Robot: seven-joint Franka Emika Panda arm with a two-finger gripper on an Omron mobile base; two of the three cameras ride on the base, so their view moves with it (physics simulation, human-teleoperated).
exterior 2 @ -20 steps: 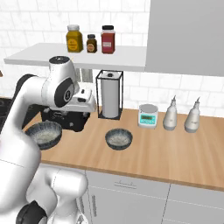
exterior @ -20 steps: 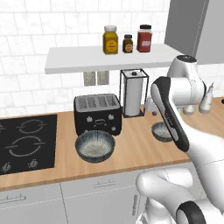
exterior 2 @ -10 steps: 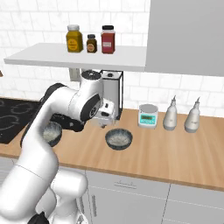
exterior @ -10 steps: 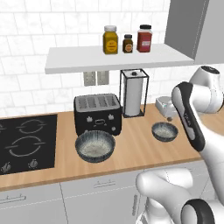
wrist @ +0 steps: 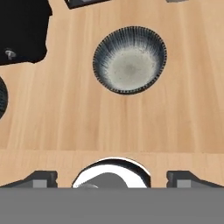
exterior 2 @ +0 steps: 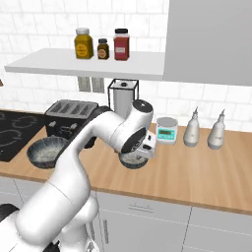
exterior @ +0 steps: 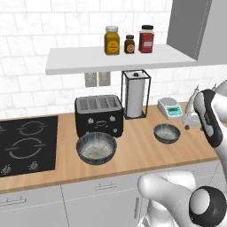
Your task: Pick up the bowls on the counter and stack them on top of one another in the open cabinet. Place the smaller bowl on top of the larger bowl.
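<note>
The smaller bowl (wrist: 130, 60) sits upright on the counter (wrist: 65, 127), straight ahead of my gripper (wrist: 111, 179) in the hand view. The gripper hangs on the near side of it, open, with nothing between the wide-apart fingertips (wrist: 41, 178). In the left base view the smaller bowl (exterior: 167, 133) stands right of the larger bowl (exterior: 96, 148), which rests before the toaster. My arm (exterior 2: 133, 133) covers only the upper part of the smaller bowl (exterior 2: 132, 162) in the right base view; the larger bowl (exterior 2: 47, 151) is at the left. The open cabinet (exterior: 119, 58) runs along the wall above.
A black toaster (exterior: 98, 115) and a paper towel holder (exterior: 136, 94) stand behind the bowls. A small scale (exterior: 170, 107) and two bottles (exterior 2: 192, 129) are to the right. Three jars (exterior: 128, 41) occupy the shelf's middle. A hob (exterior: 26, 144) lies at the left.
My arm has swung from above the toaster to the right and now hangs on the near side of the smaller bowl. Both bowls stay where they were.
</note>
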